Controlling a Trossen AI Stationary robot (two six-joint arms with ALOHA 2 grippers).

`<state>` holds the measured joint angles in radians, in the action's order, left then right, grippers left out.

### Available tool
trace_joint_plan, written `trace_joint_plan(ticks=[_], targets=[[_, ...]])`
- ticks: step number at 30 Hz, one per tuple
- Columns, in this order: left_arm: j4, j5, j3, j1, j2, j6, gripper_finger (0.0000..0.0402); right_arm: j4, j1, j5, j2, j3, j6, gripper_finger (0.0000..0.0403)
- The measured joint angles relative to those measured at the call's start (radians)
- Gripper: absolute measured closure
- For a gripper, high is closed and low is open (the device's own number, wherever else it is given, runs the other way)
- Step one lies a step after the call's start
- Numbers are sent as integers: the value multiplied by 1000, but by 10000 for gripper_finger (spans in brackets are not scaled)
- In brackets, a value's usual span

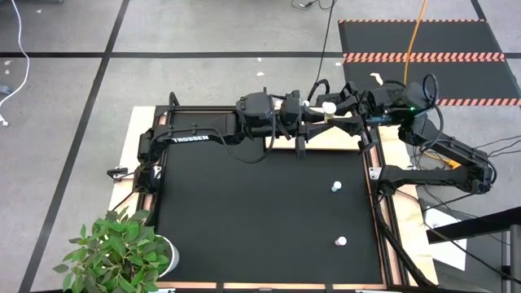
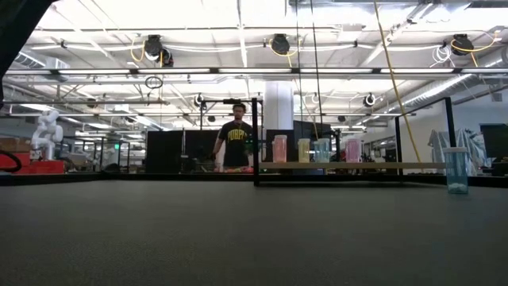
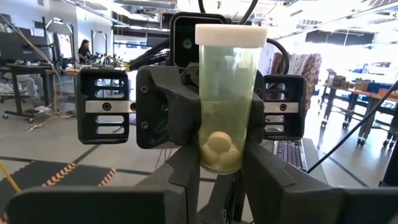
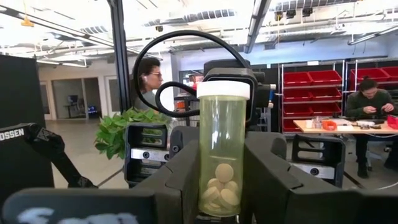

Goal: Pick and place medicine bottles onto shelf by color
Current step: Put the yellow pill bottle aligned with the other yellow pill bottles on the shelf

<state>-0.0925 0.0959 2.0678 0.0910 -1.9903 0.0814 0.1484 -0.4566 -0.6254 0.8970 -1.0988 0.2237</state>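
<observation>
The pale yellow-green translucent pill bottle with white cap [image 3: 227, 99] sits upright above the mat's far edge, clamped by left gripper [image 3: 217, 168] and right gripper [image 4: 221, 180] together (2 grips). Likely light, rigid, slick; hold mid-body.

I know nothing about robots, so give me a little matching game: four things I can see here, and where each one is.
Things:
1. yellow-green bottle
2. blue bottle
3. potted plant
4. person in a dark shirt

Places:
A. in the room behind the table
B. standing on the black mat, untouched
C. at the mat's corner on the left arm's side
D. clamped between the left gripper and the right gripper

Pairs: 1-D, 2-B, 3-C, 4-A
</observation>
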Motion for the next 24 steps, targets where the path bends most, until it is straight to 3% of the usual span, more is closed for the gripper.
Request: trace_joint_plan(ticks=[8,19,24], targets=[[12,5,0,2,0,2,301,-26,-2,28,-3,0,-16,257],[47,1,0,7,0,7,300,-69,-2,154,-65,3,-180,191],[125,-3,0,13,1,11,299,-69,-3,119,-85,2,-62,163]])
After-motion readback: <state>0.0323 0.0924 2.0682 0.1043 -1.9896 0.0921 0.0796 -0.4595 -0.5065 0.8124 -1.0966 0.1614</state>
